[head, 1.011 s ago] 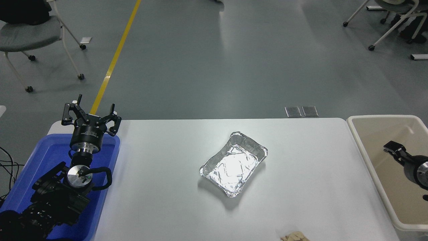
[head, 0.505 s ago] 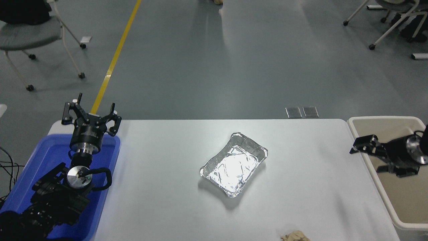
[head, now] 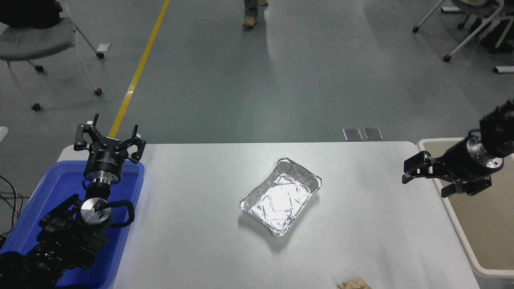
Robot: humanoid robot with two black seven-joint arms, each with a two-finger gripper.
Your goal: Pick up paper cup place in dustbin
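One dustbin, edge-cropped.

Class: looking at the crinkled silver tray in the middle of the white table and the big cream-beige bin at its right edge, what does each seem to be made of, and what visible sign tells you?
Crinkled silver tray: probably thin aluminium foil; creased walls, bright mirror-like glare. Cream-beige bin: likely moulded plastic; smooth matte walls, thick rounded rim.

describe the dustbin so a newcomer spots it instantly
Start at the white table and go to its right end: the dustbin stands against it, under the right pincer. It is cream-beige with a thick rounded rim, unlike the blue tub at the left end.
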